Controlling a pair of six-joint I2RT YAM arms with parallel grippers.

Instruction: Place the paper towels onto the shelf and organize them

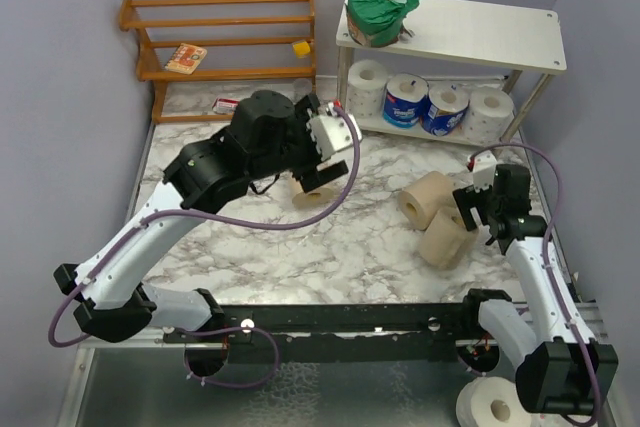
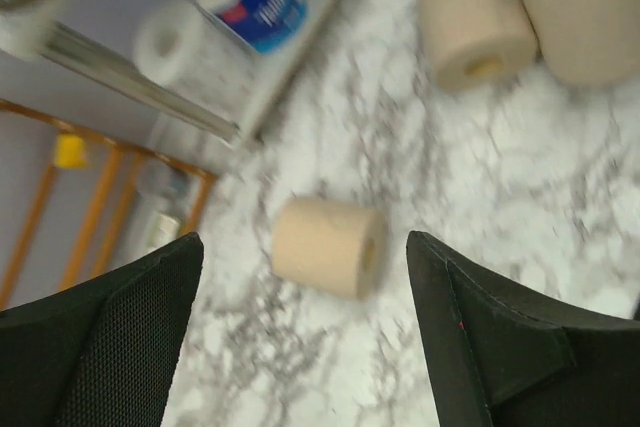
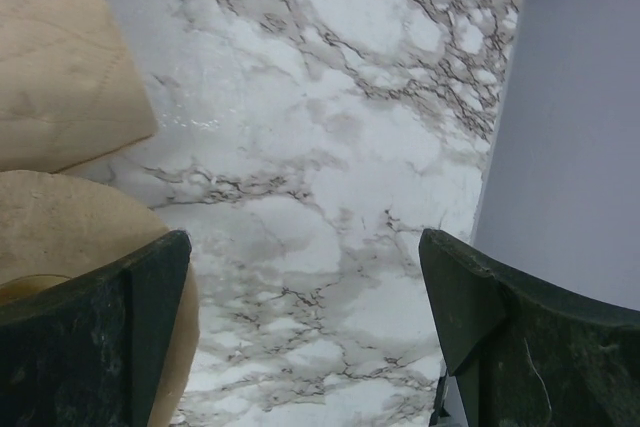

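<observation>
Three tan paper towel rolls lie on their sides on the marble table (image 1: pixel 300 247), none of them on the shelf (image 1: pixel 480 32). One tan roll (image 1: pixel 318 193) is in the middle of the table, beyond the left gripper (image 2: pixel 302 242), which is high above the table. In the left wrist view its two black fingers (image 2: pixel 120 337) are spread wide and released. The roll shows lower down between them, and I see no contact; this view is blurred.

The other two lie just beside each other on the right side, the far tan roll (image 1: pixel 426 198) and the near tan roll (image 1: pixel 445 238). The right gripper (image 3: pixel 302 242) is next to the near one, its fingers wide apart with only marble between them. The roll sits at one finger, but I cannot tell if they touch.

The white shelf stands far right. On its lower board stand four rolls in a row: a white roll (image 1: pixel 367 85), two blue-wrapped rolls (image 1: pixel 405 100), and a dotted roll (image 1: pixel 490 113). The green-wrapped pack (image 1: pixel 378 7) sits on the left end of the top board. The wooden rack (image 1: pixel 220 42) is far left.
</observation>
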